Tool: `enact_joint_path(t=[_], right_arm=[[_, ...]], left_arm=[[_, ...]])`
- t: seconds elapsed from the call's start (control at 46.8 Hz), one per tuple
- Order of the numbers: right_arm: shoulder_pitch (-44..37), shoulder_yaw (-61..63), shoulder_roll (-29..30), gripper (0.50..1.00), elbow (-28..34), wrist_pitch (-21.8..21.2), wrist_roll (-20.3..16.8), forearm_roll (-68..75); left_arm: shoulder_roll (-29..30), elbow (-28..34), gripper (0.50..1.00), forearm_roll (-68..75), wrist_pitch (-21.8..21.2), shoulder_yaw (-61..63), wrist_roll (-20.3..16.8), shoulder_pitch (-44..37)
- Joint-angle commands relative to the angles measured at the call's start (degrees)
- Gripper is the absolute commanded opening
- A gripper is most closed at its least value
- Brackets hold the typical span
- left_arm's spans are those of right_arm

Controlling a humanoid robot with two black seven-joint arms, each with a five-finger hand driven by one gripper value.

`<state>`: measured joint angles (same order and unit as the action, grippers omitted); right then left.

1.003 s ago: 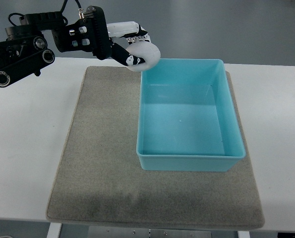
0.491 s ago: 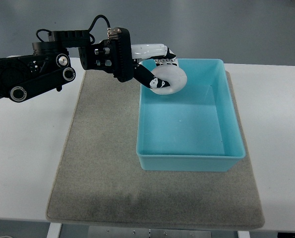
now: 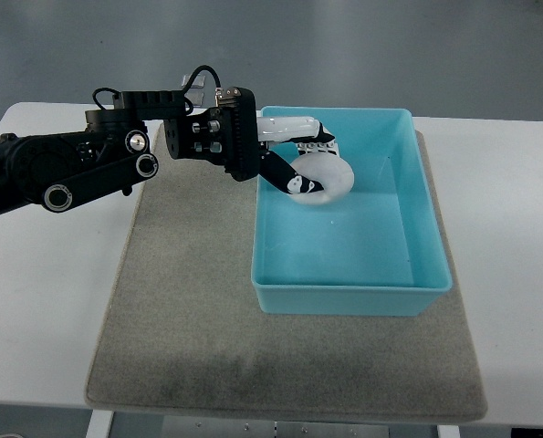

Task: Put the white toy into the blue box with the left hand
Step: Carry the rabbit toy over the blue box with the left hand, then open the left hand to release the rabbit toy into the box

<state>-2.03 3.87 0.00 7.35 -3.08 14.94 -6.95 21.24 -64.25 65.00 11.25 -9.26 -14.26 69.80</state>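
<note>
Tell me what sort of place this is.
Likely a robot lab test bench: a plain white table on a grey floor, with only a grey mat and a blue box laid out, and the left hand holding a white toy over the box.

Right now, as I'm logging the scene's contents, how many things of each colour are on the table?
White toy, held in the left hand: 1
Light blue plastic box: 1
Grey felt mat: 1
Total: 3

The box (image 3: pixel 350 210) sits on the mat's (image 3: pixel 189 301) right half, apparently touching nothing else.
</note>
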Motion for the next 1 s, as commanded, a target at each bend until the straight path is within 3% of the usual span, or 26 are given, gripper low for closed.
enact_joint_path(t=[0.0, 0.043, 0.107, 0.213, 0.32, 0.406, 0.555, 0.982], right_arm=[[0.0, 0.0, 0.0, 0.936, 0.0, 0.0, 0.0, 0.0], [0.0, 0.0, 0.0, 0.936, 0.0, 0.0, 0.0, 0.0], [0.0, 0.0, 0.0, 0.936, 0.0, 0.0, 0.0, 0.0], [0.0, 0.0, 0.0, 0.936, -0.1, 0.0, 0.0, 0.0], [0.0, 0.0, 0.0, 0.936, 0.0, 0.0, 0.0, 0.0], [0.0, 0.0, 0.0, 0.936, 0.0, 0.0, 0.0, 0.0], [0.0, 0.0, 0.0, 0.936, 0.0, 0.0, 0.0, 0.0], [0.0, 0.0, 0.0, 0.936, -0.1, 0.0, 0.0, 0.0]], left_arm=[[-0.1, 0.0, 0.500, 0.0, 0.0, -0.1, 0.0, 0.0], [-0.1, 0.0, 0.500, 0.0, 0.0, -0.1, -0.1, -0.3], [-0.1, 0.0, 0.557, 0.0, 0.0, 0.0, 0.0, -0.5], [-0.1, 0.0, 0.743, 0.0, 0.0, 0.0, 0.0, -0.8], [-0.1, 0.0, 0.780, -0.1, 0.0, 0.0, 0.0, -0.9], [-0.1, 0.0, 0.887, -0.1, 0.0, 0.0, 0.0, -0.9], [-0.4, 0.1, 0.919, -0.1, 0.0, 0.1, 0.0, -0.9], [-0.4, 4.0, 0.924, -0.3, -0.4, -1.6, -0.1, -0.8]])
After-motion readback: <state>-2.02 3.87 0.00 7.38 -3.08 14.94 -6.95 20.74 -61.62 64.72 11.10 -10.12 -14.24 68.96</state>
